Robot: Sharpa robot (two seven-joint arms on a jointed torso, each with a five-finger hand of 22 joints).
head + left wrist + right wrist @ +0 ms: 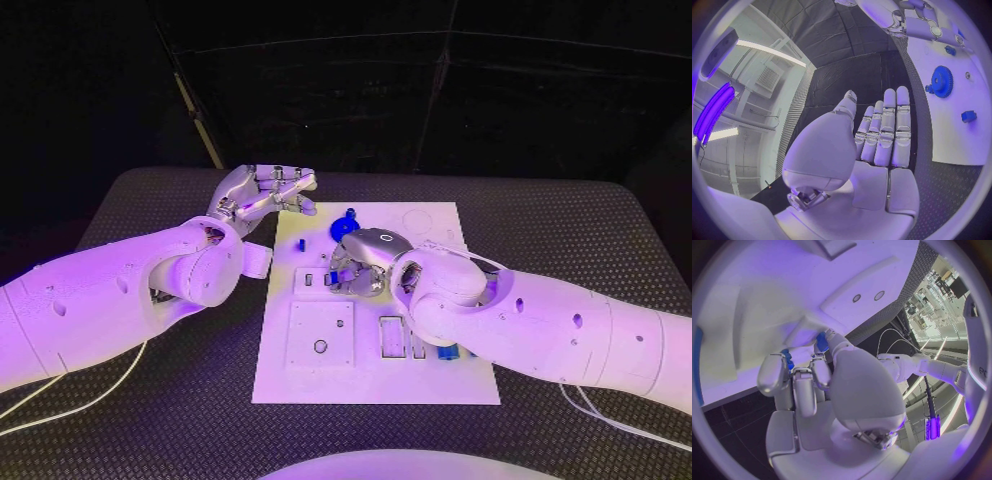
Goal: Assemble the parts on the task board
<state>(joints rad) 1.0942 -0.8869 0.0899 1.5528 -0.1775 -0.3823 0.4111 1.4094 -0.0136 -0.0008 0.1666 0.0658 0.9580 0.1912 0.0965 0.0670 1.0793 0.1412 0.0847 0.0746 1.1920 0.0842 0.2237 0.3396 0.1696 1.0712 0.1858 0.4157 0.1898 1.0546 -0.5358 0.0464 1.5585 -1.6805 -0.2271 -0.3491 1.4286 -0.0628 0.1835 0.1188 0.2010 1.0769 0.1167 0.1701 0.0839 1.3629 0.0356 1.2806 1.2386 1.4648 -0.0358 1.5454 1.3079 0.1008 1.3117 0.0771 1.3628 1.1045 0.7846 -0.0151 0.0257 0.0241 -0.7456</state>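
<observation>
Task board point(433, 375): white, at the centre of the frame. Table point(606, 230): black, with a fine dotted texture. Gear point(942, 81) on the board: blue, toothed. Small block point(969, 116) beside it: blue. Another small part point(447, 352) at lower right of the board: blue. Left hand point(264, 195), upper left: silver. Right hand point(364, 262), centre: silver. Both arms: white.
</observation>
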